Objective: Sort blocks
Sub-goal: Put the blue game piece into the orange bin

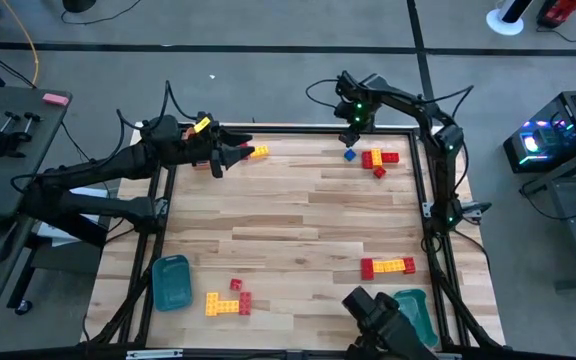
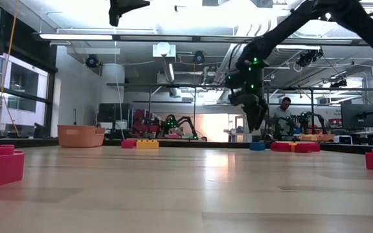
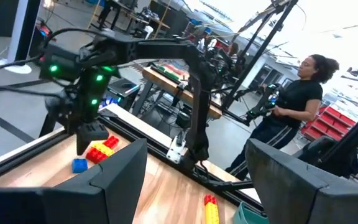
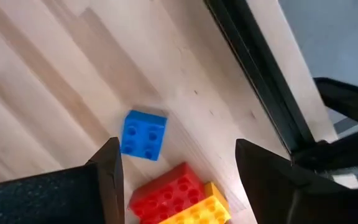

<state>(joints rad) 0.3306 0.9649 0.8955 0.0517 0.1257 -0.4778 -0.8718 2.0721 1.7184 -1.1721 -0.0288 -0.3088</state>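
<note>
Hovering half open above the blue block (image 4: 143, 135), the right hand (image 1: 350, 134) needs to descend and close on it; the left hand (image 3: 191, 180), also open, waits across the worktop (image 1: 288, 220).

A: Both arms: dark, near-black links, black cables looped off the joints.
B: Markings?
A: Green status lights on the right arm's wrist housing, more green dots down its upright link. Left arm has a yellow tag near its wrist.
B: Fingers?
A: Left gripper (image 3: 194, 180) and right gripper (image 4: 178, 180): flat, blocky, matte black fingers, plain faces.
</note>
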